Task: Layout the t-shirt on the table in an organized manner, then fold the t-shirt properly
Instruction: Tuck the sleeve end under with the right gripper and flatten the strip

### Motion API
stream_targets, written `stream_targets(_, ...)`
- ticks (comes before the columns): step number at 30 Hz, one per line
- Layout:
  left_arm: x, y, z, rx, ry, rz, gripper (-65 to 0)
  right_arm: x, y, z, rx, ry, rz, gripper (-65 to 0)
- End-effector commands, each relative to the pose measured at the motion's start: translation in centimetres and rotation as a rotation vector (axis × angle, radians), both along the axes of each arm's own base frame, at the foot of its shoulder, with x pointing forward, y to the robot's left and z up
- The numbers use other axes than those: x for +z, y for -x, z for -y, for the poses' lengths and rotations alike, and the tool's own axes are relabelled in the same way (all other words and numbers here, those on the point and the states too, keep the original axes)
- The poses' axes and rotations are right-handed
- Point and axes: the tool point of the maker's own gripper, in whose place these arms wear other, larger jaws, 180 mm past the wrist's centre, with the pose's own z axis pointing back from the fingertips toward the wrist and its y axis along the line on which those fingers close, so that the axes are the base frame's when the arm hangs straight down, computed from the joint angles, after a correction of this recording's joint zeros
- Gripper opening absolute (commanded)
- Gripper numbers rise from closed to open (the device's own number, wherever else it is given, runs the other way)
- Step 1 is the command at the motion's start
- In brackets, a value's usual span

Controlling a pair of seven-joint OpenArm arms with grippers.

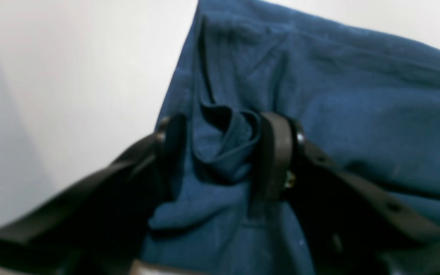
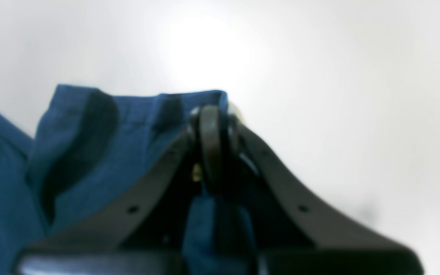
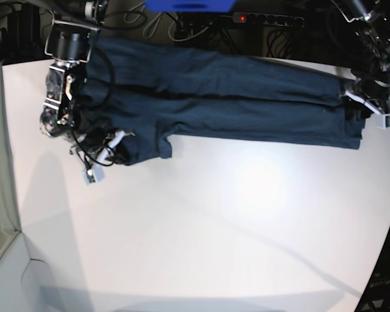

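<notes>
From my remote station, the dark navy-blue short-sleeved cotton t-shirt (image 3: 227, 97) lies stretched in a long band along the far edge of the large smooth white matte worktop (image 3: 201, 234), reaching from near the far corner on one side almost to the other, with the near half of the worktop bare.

My left gripper (image 1: 227, 152) is at the shirt's end by the far corner on the base view's right; its jaws stand partly apart with a bunched fold of the cloth rising between them, the pad on one side pressed against it. I read that as a part-open gripper around a loose fold rather than a grip.

My right gripper (image 2: 212, 145) is at the other end, where a sleeve-like flap hangs toward the near edge; its jaws are drawn together and a strip of blue fabric runs down between them, so it appears to be pinched on the hem.

The cloth looks light, limp and matte. It creases in soft ridges, so I judge it will sag and drag rather than slide cleanly, and will not hold any shape by itself. The best holds, I would say, are the seamed edges and corners, hem, shoulders and sleeve ends, taken in a thin pinch and kept taut between both arms.
</notes>
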Motion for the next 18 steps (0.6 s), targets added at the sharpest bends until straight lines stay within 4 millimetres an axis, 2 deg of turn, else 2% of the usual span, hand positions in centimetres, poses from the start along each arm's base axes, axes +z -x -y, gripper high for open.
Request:
stream_targets(1, -0.1, 0.4, -0.6, -0.003, -0.025, -0.039, -35.2, 0.9, -0.3, 0.7, 0.01, 0.047, 0.015, -65.0)
stream_targets(6, -0.2, 0.4, -0.6, -0.002, -0.024, -0.037, -35.2, 4.7, 0.3, 1.4, 0.03, 0.145, 0.084, -65.0)
stream_targets(12, -0.1, 0.3, -0.6, -0.002, -0.024, -0.035, -35.2, 8.4, 3.8, 1.0, 0.046, 0.258, 0.112, -65.0)
stream_targets(16, 0.2, -0.4, -0.6, -0.003, -0.022, -0.023, -35.2, 9.4, 6.3, 0.9, 0.053, 0.308, 0.093, -65.0)
stream_targets(18, 0.2, -0.4, -0.6, -0.003, -0.022, -0.023, -35.2, 9.0, 7.3, 1.1, 0.055, 0.326, 0.058, -65.0)
